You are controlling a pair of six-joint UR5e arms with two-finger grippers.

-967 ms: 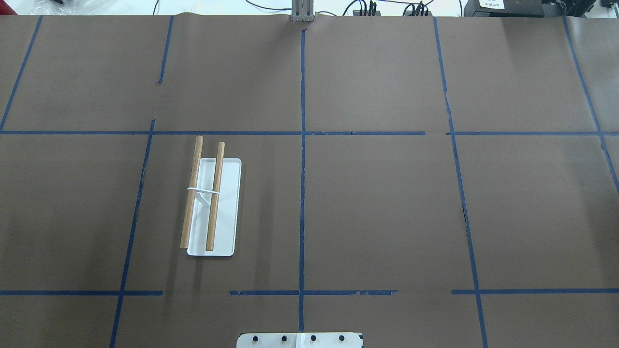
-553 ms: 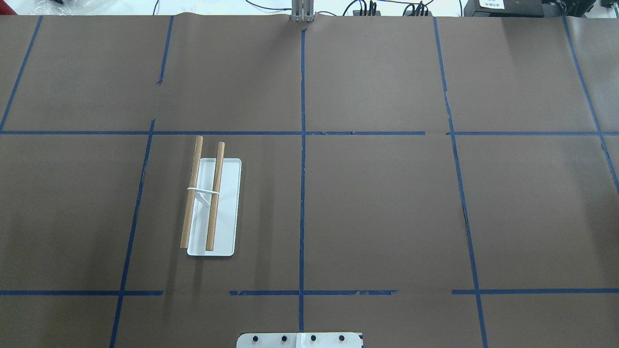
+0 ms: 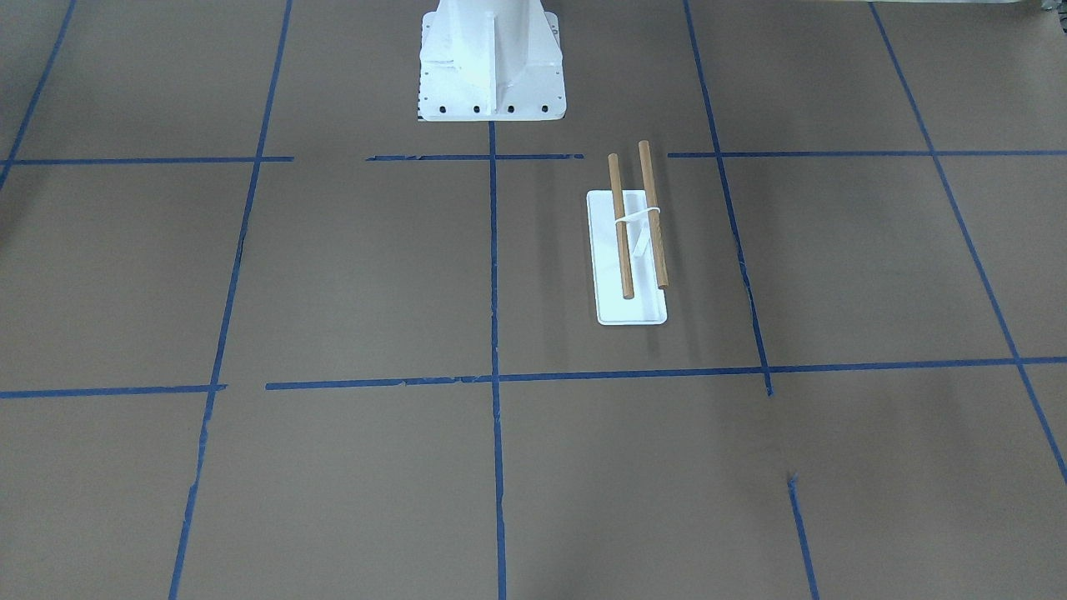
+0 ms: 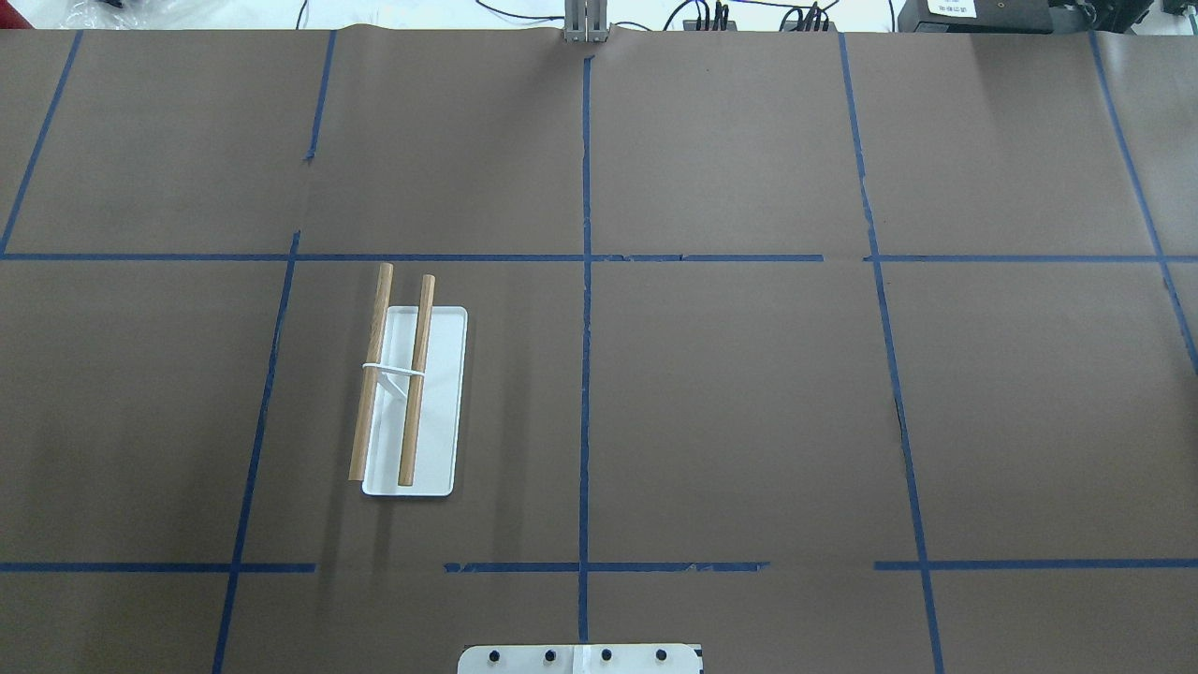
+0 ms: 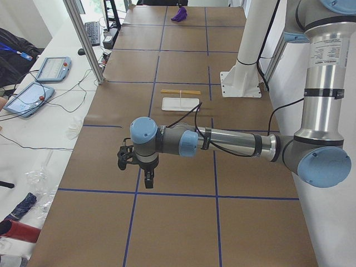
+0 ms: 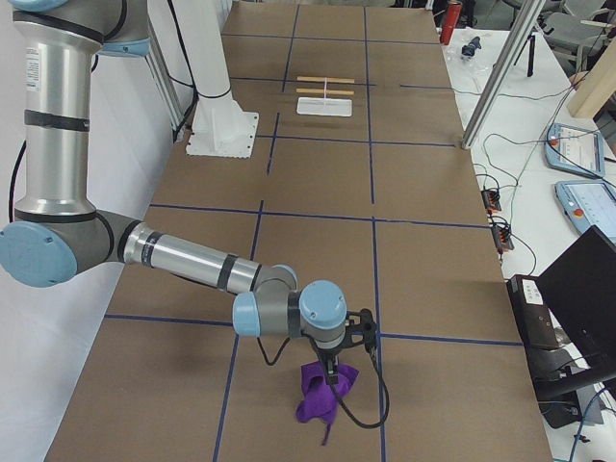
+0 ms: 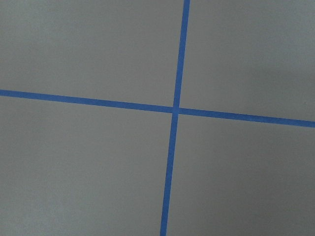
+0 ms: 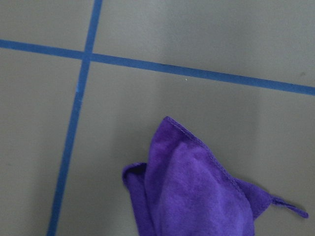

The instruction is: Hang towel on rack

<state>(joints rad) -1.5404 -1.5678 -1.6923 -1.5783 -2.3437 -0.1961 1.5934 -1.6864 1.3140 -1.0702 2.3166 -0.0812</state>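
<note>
No writing can be read anywhere. A white label (image 4: 951,7) on a black box (image 4: 992,19) past the counter's (image 4: 730,393) far right edge and the print on the left arm's (image 5: 322,53) upright tube are too small to make out

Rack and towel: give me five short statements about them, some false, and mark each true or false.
1. Something hangs on the wooden rods of the rack. False: both rods are bare.
2. The towel is purple. True.
3. The towel lies right beside the rack. False: it is far off, under the right tool.
4. The rack stands on the robot's left half of the table. True.
5. The left tool is over the towel. False: only taped table shows beneath it.
</note>
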